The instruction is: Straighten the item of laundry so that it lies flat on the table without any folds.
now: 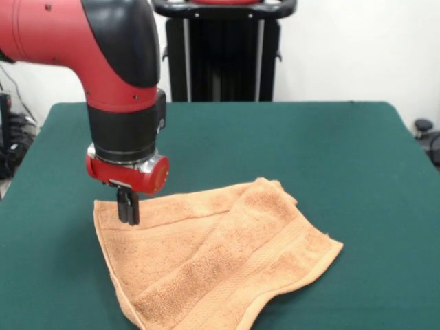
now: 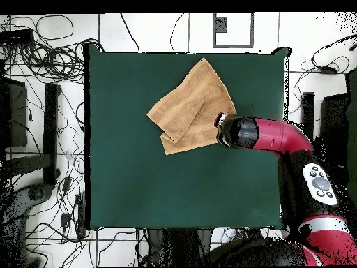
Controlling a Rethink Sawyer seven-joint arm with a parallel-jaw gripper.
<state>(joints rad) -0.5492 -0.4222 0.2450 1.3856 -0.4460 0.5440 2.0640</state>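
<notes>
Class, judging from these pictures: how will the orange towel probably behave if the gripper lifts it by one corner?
The towel is probably floppy: it already lies folded over itself. It likely drapes and sags from the gripper. Its looped pile may drag on the table.

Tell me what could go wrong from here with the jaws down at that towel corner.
1. The towel has a flap folded over its middle; dragging the corner under the gripper may slide the whole cloth across the table rather than open that fold.
2. In the front view the towel's near edge runs out of frame, so the result there could go unchecked.
3. The jaws look closed and low; pressing further could snag the felt.
</notes>
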